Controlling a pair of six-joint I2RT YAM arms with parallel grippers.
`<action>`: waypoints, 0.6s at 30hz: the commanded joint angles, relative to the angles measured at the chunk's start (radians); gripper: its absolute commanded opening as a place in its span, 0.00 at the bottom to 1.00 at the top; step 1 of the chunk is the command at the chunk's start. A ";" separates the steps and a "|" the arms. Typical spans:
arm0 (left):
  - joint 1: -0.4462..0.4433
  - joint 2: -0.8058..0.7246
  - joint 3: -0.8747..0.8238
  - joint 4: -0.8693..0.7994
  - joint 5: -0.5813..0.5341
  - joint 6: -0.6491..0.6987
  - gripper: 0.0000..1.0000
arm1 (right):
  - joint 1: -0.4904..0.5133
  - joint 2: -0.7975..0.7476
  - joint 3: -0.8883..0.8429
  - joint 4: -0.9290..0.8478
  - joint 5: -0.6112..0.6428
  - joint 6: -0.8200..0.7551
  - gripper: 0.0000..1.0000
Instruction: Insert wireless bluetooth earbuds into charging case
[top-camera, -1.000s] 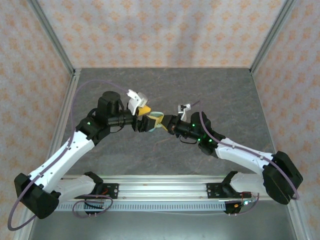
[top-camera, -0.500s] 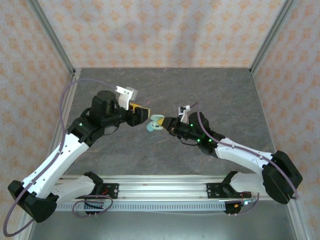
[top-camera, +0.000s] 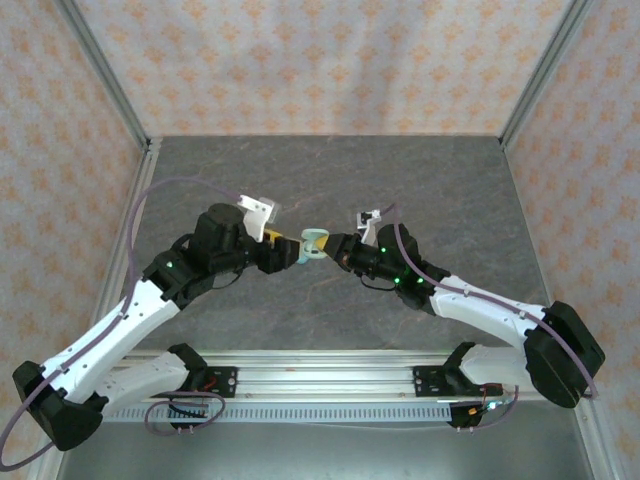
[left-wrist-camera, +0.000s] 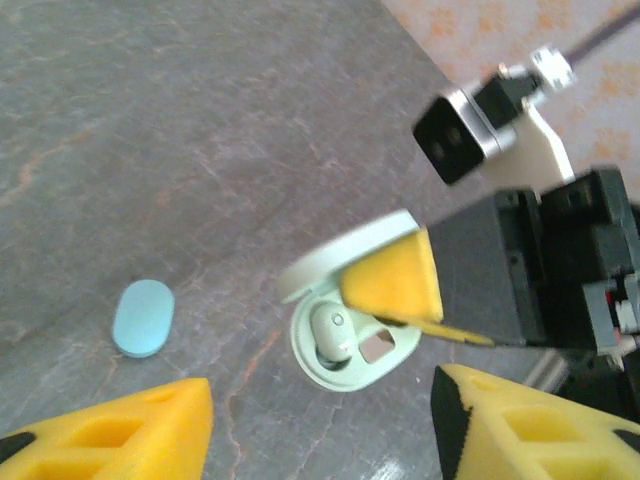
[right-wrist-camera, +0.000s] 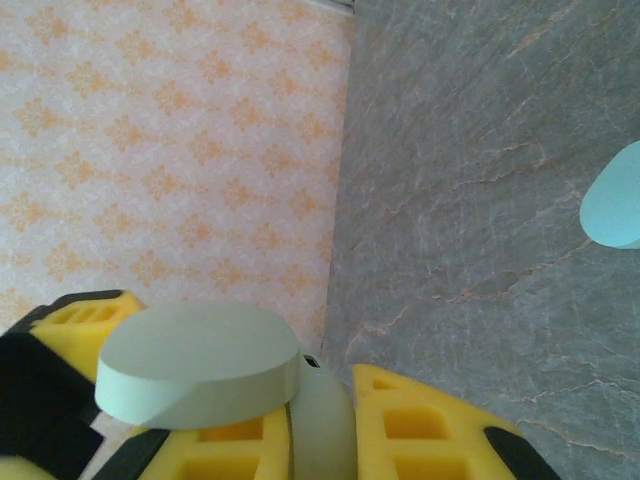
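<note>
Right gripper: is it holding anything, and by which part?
Right gripper clamps the open case through its base's thickness; lid free. Left gripper open, empty.

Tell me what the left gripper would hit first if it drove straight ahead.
Most likely the open charging case, held by the right gripper. It sits almost dead ahead of the open left gripper, though the depth between them is hard to judge.

Even diffuse light, faint soft shadows. Wrist views slightly blurred; near fingers (left-wrist-camera: 110, 430) out of focus.
</note>
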 joint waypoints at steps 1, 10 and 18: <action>-0.001 -0.042 -0.067 0.115 0.132 0.175 0.64 | -0.008 -0.013 0.051 0.056 -0.067 -0.039 0.01; 0.049 -0.142 -0.196 0.290 0.375 0.389 0.69 | -0.047 -0.013 0.143 -0.055 -0.272 -0.083 0.01; 0.064 -0.162 -0.245 0.358 0.351 0.482 0.73 | -0.047 -0.042 0.220 -0.209 -0.376 -0.187 0.01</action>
